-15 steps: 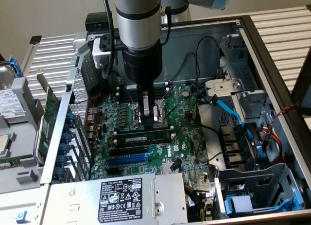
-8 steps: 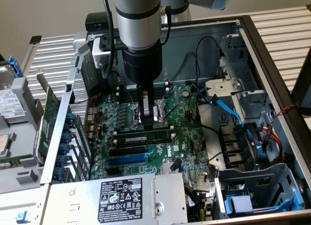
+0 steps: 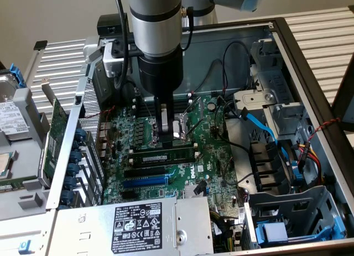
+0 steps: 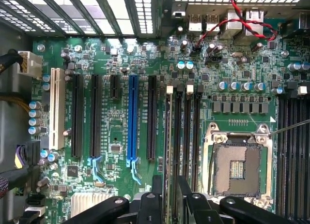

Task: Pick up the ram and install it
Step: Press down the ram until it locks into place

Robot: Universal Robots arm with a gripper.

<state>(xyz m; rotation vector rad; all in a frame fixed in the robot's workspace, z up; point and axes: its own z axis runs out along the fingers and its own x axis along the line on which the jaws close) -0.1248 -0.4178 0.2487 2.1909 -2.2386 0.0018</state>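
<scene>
So the ram (image 3: 162, 156) is sitting on its long edge in one of the black memory slots (image 4: 186, 137) of the motherboard (image 3: 182, 167), just in front of the open CPU socket (image 3: 178, 129), inside the PC case (image 3: 310, 73) lying open on the table. The tool (image 3: 164, 139) hangs straight over it, tips right down at the stick's top edge near its middle. In the wrist view the two black fingers (image 4: 156, 195) sit either side of a thin green edge with only a narrow gap between them, so I'd say it has the stick pinched across its thickness, jaws partly closed. Can't swear it's truly clamped and not just straddling, though.

Handling-wise, my guess: this thing weighs next to nothing and is stiff along its length, but it's a thin board with chips and a pale label on the faces. Best hold is the top edge, flat faces between the pads, near the middle so it stays level. Off-centre, it could rock and go in crooked. The gold contacts and the slot's white end clips (image 4: 169, 89) are the fragile bits, so no twisting.
</scene>
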